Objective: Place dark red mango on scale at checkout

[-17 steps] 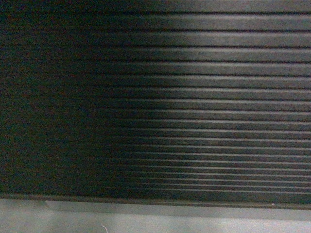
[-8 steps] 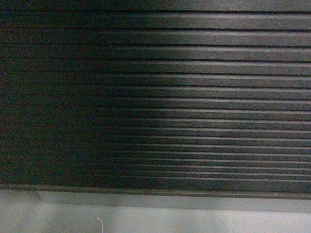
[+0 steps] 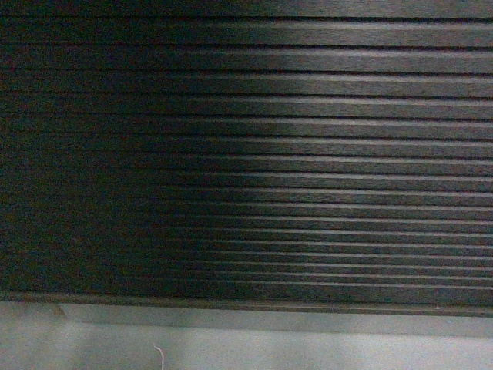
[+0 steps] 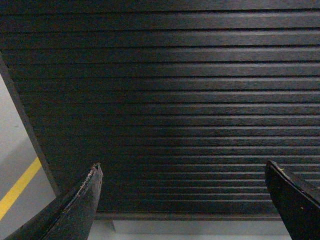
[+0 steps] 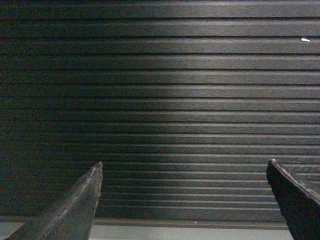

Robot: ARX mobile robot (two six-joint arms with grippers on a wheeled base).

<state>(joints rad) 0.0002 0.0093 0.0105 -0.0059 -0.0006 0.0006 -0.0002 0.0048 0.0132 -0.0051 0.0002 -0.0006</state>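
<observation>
Where the ribbed black front of the checkout (image 3: 254,154) fills nearly every view, the horizontal slats run edge to edge, darker on the left and catching a dull light toward the right. In the head view a strip of grey plinth (image 3: 254,320) runs below the lowest slat, and under it lies pale floor (image 3: 308,351) with a thin white thread (image 3: 160,354) on it. Neither arm shows in that view.

The left gripper (image 4: 182,195) faces the slats with its two dark fingers (image 4: 82,200) spread wide, one at each lower corner of its wrist view, and nothing sits between them; they touch nothing that can be seen. The right gripper (image 5: 182,197) stands the same way in its own wrist view, fingers (image 5: 80,202) released and far apart, empty, with only ribbed panel behind the gap.

The left wrist view alone shows the left end of the counter front as a slanted dark edge (image 4: 27,125), with grey floor beyond it and a yellow line (image 4: 17,187) painted across that floor. The right wrist view alone shows a small white fleck (image 5: 305,39) on an upper slat near the right edge, and a grey band of plinth along the bottom.

The dark red mango and the scale appear in none of the three views, so their places cannot be told; the counter's top is out of sight as well.
</observation>
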